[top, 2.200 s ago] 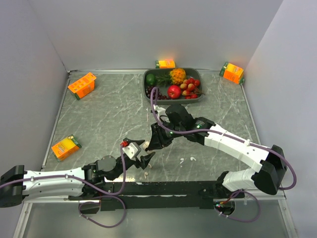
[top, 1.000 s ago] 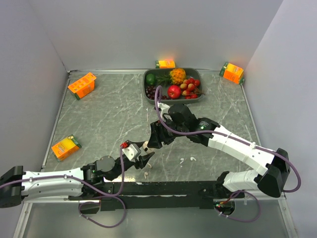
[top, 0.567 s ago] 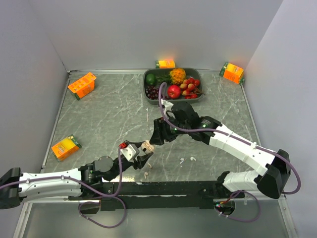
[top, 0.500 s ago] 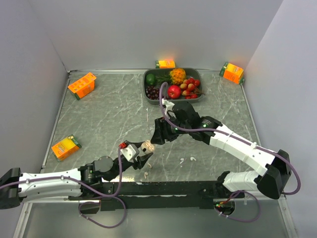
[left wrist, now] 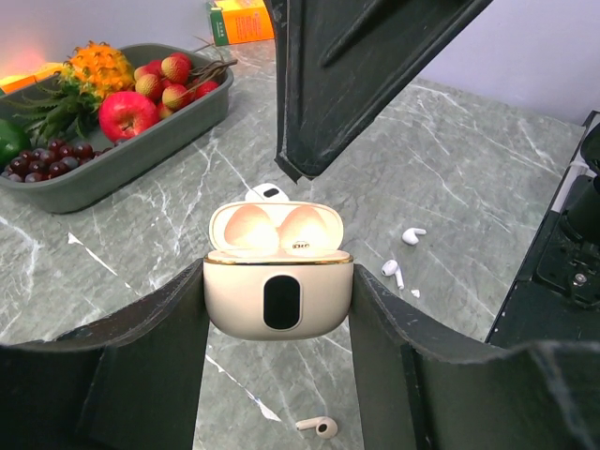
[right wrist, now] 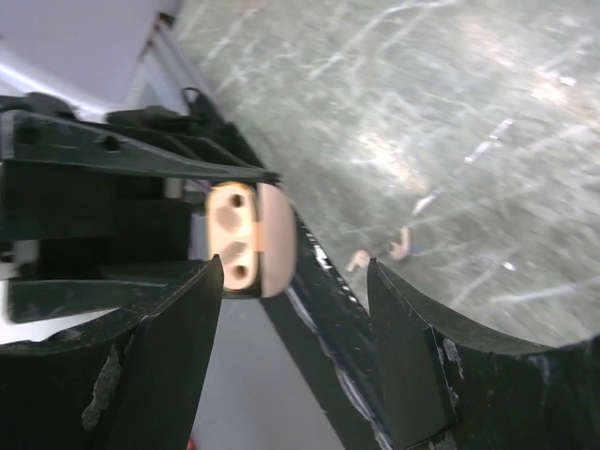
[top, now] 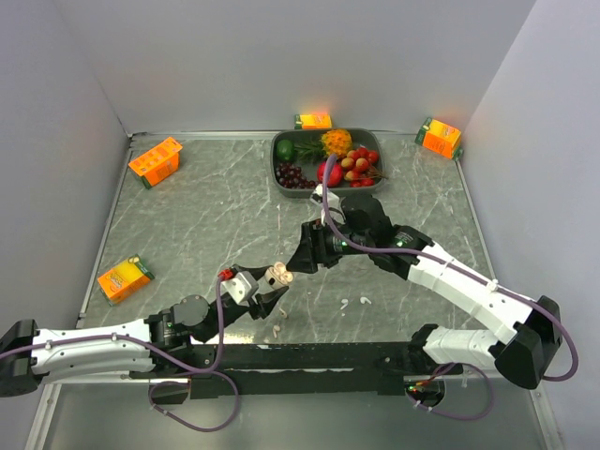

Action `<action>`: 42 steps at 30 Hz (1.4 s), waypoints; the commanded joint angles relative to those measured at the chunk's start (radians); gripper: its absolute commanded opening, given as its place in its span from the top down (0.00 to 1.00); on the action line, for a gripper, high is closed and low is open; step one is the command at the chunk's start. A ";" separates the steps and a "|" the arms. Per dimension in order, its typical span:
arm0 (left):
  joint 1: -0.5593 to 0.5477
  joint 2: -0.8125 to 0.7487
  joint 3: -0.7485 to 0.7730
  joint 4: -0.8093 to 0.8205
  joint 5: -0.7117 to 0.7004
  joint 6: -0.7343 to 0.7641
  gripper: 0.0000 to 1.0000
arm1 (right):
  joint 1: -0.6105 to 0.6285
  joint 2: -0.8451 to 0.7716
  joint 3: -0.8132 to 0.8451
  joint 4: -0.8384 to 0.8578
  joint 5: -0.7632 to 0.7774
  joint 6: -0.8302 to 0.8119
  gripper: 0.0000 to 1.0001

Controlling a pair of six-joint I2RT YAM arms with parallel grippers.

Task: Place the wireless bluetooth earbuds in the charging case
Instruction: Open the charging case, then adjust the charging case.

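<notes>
Since the earlier frame, my right gripper (top: 298, 265) has opened and is still close to the charging case (left wrist: 277, 298), empty. My left gripper (top: 275, 283) clamps the case, lid up.

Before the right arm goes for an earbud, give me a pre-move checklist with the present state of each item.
1. Charging case clamped in the left claw: ok.
2. Case lid open, facing the right arm: ok.
3. Sockets look empty in the right wrist view: ok.
4. Right claw open, nothing in it: ok.
5. Earbuds lying loose on the table, uncovered: ok.
6. Which earbud fits which socket: cannot tell.
</notes>
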 commanded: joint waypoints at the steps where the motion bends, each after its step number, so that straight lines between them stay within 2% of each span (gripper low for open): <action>1: -0.003 -0.001 0.039 0.062 -0.003 0.001 0.99 | -0.001 0.011 0.017 0.093 -0.097 0.040 0.30; 7: -0.003 0.028 0.051 0.093 0.019 0.001 0.99 | 0.005 0.066 0.029 0.068 -0.095 0.029 0.37; 12: -0.004 0.048 0.056 0.111 0.028 0.002 0.99 | 0.007 0.077 0.023 0.082 -0.112 0.030 0.48; 15: -0.003 0.053 0.057 0.119 0.031 0.004 0.99 | 0.007 0.083 0.026 0.085 -0.122 0.030 0.59; 16: -0.004 0.053 0.059 0.118 0.031 0.004 0.99 | 0.007 0.085 0.025 0.091 -0.128 0.030 0.67; 18: -0.003 0.051 0.059 0.118 0.031 0.002 0.99 | 0.007 0.086 0.023 0.094 -0.143 0.030 0.75; 19: -0.003 0.051 0.057 0.118 0.032 0.002 0.99 | 0.007 0.085 0.020 0.099 -0.148 0.032 0.83; 22: -0.004 0.045 0.060 0.102 0.023 -0.001 0.98 | 0.005 0.070 0.008 0.105 -0.149 0.027 0.95; 24: -0.003 0.039 0.064 0.092 0.025 -0.001 0.93 | 0.007 0.051 0.008 0.093 -0.145 0.020 1.00; 25: -0.003 0.036 0.062 0.089 0.028 0.001 0.86 | 0.007 0.045 0.011 0.085 -0.140 0.008 1.00; 26: -0.003 0.033 0.065 0.084 0.029 -0.001 0.68 | 0.007 0.039 0.018 0.076 -0.137 0.001 1.00; 28: -0.003 0.033 0.070 0.062 0.029 -0.001 0.49 | 0.007 0.025 0.044 0.038 -0.122 -0.026 1.00; 29: -0.004 0.031 0.073 0.055 0.028 -0.039 0.36 | 0.007 0.019 0.054 0.025 -0.117 -0.034 1.00; 31: -0.003 0.033 0.077 0.032 0.020 -0.048 0.26 | 0.007 0.008 0.089 -0.024 -0.093 -0.066 1.00; 34: -0.004 0.034 0.088 0.001 0.011 -0.061 0.21 | 0.005 -0.004 0.138 -0.082 -0.059 -0.104 1.00; 42: -0.003 0.022 0.102 -0.050 -0.017 -0.111 0.19 | 0.007 -0.048 0.215 -0.179 0.058 -0.184 1.00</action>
